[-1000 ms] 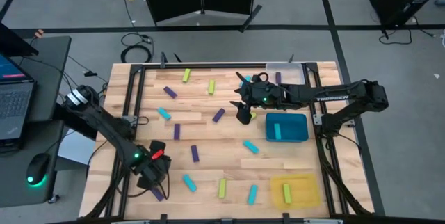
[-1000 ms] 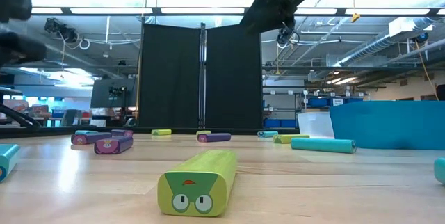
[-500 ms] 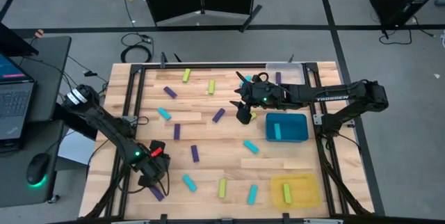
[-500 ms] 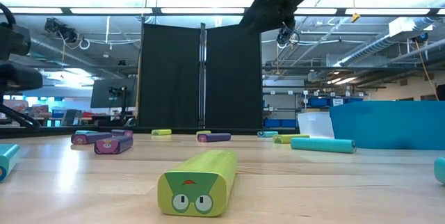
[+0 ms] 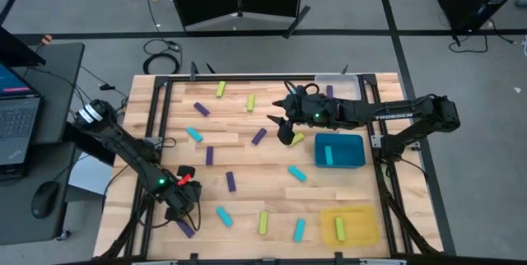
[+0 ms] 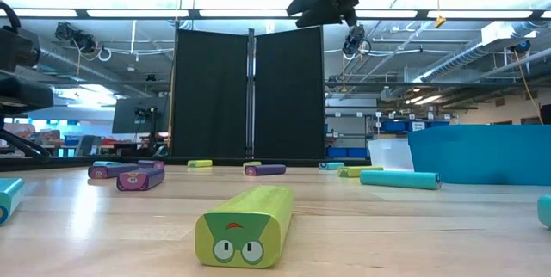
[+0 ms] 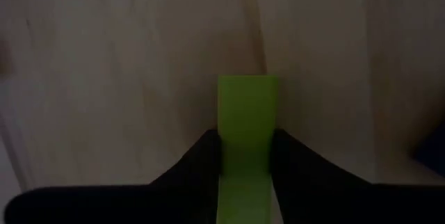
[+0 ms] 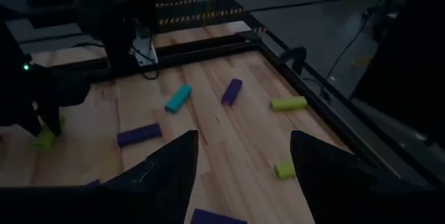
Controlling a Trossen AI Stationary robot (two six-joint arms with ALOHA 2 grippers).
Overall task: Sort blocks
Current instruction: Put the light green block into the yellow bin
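So the left fingers [image 7: 208, 161] have a yellow-green block [image 7: 247, 123] right between them, both dark tips against its sides on the wooden surface [image 7: 125, 78]. The left arm [image 5: 123, 146] reaches low to the front left corner, well away from the teal tray [image 5: 350, 160]. The right fingers [image 8: 184, 161] stand partly open with nothing in them, hovering high just left of that tray. Most of the other blocks lie scattered on the surface.

L claw [image 5: 179, 212] low, pinching shut, R claw [image 5: 283, 136] raised, fingers apart
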